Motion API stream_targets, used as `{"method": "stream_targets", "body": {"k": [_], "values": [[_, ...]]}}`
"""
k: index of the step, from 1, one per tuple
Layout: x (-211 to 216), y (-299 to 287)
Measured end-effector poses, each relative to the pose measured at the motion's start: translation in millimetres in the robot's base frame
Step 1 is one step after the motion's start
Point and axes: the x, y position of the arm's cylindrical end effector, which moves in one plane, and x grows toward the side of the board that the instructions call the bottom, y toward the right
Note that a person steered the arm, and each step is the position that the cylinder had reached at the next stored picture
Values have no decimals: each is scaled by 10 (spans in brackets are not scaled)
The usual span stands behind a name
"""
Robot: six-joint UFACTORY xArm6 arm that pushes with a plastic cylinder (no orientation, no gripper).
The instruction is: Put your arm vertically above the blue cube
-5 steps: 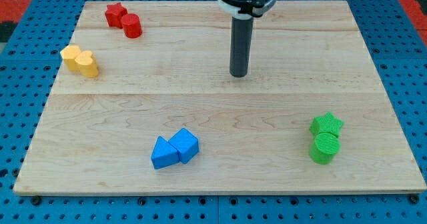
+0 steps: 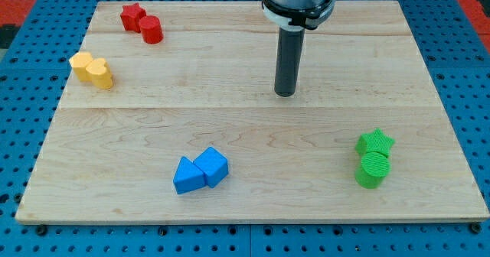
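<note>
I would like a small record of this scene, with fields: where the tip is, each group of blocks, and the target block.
tip: my tip rests on bare board, upper middle, touching no block
target: blue cube, lower middle, toward the view's bottom left of the tip
touching target: blue triangular block
top left: red star, red cylinder
left edge: two yellow blocks
lower right: green star, green cylinder

You can't see the arm [image 2: 298,1] above its collar: the view's top edge cuts it off, directly above the wooden board [image 2: 253,196]. The board's two bottom corners are both inside the view.
</note>
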Motion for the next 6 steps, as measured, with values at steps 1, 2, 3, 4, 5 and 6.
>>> {"method": "stream_targets", "body": {"k": [1,2,3,4,5,6], "values": [[0,68],[-1,68],[-11,-66],[59,-188],[775,-666],[895,-1345]]}}
